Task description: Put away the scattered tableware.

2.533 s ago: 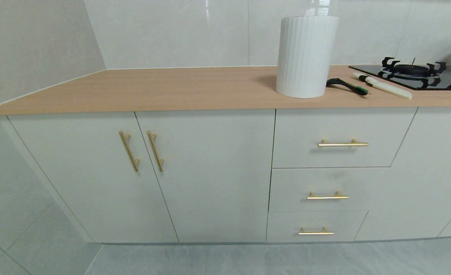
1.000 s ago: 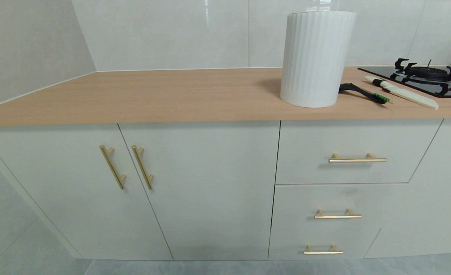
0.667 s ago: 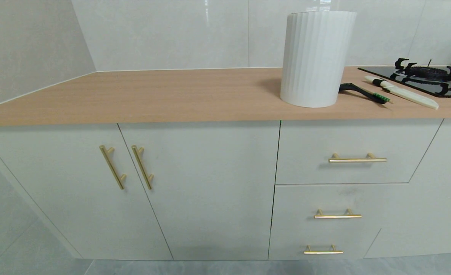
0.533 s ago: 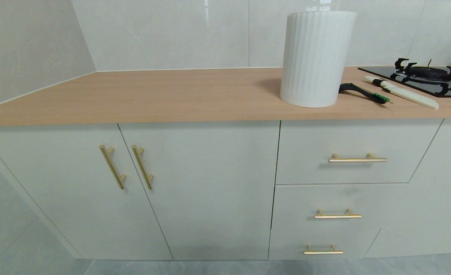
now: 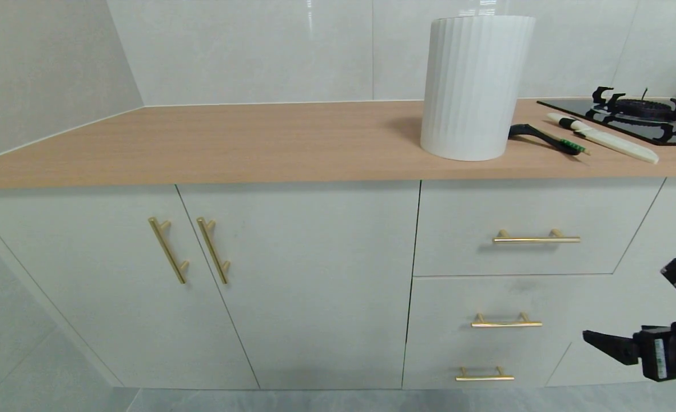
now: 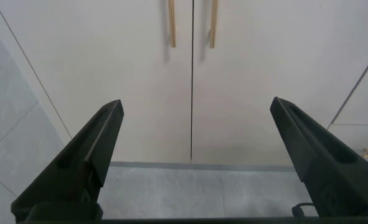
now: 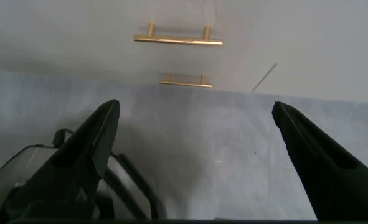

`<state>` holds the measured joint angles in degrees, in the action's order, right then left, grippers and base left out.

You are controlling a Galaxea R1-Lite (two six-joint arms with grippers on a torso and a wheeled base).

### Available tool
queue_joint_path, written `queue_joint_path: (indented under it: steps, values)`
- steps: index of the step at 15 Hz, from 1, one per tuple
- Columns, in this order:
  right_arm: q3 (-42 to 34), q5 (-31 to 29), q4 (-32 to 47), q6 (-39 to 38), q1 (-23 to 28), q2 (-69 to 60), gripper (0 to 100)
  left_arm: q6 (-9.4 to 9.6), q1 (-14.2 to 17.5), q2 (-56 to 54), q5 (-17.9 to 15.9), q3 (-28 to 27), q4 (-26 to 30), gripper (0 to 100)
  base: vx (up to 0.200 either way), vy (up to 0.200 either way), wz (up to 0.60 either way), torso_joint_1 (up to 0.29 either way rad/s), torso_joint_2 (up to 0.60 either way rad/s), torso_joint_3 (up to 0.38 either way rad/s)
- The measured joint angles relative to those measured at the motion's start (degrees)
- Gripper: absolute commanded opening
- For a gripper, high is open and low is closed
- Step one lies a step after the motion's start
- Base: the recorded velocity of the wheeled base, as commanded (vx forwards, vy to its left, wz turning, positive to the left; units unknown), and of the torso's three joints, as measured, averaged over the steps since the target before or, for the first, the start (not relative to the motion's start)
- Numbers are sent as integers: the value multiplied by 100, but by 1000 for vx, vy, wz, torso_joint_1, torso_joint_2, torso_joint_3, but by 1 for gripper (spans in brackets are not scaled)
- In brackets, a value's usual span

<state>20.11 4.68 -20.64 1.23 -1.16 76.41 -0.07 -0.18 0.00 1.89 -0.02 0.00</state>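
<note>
Now | 1 canister (image 5: 470, 86) | 1 knife (image 5: 607, 138) | 1 black-green utensil (image 5: 544, 138) | 3 drawer handles (image 5: 536, 239)

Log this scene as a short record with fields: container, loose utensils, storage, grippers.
Container: white ribbed canister upright on the countertop
Loose utensils: black-and-green utensil and white knife, lying between canister and hob
Storage: three drawers and two cabinet doors, all shut
Left gripper: open, facing the cabinet doors
Right gripper: open, low, before the drawers
</note>
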Motion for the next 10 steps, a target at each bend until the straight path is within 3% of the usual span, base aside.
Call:
queue_joint_path:
  steps: [7, 10]
  values:
    - [380, -34, -2778, 84, 1, 3115, 100, 0, 0, 0, 0, -5, 0, 100, 0, 0, 0, 0, 0, 0]
    - [728, -222, -3227, 95, -143, 3950, 100, 0, 0, 0, 0, 0, 0, 100, 0, 0, 0, 0, 0, 0]
